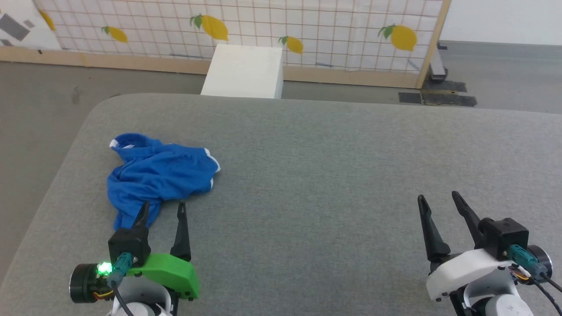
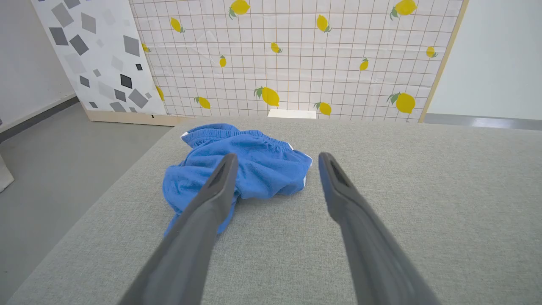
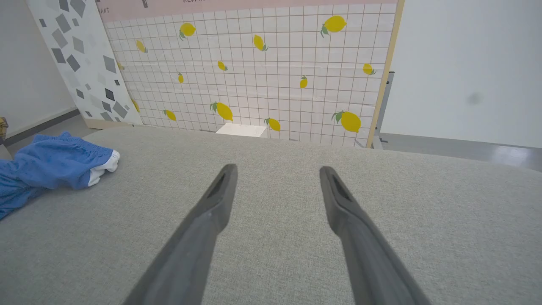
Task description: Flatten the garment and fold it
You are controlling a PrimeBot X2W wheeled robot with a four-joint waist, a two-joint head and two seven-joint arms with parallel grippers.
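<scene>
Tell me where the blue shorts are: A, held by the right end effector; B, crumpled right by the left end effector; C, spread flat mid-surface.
B: the shorts lie bunched on the grey surface at the tips of the open left end effector; the right end effector is open and empty.

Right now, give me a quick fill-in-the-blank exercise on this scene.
The left hand and right hand are both ____.
The crumpled garment is bright ____.
It lies nearer the ____ hand.
The backdrop is printed with yellow ____.
Missing words: open, blue, left, lemons.
</scene>
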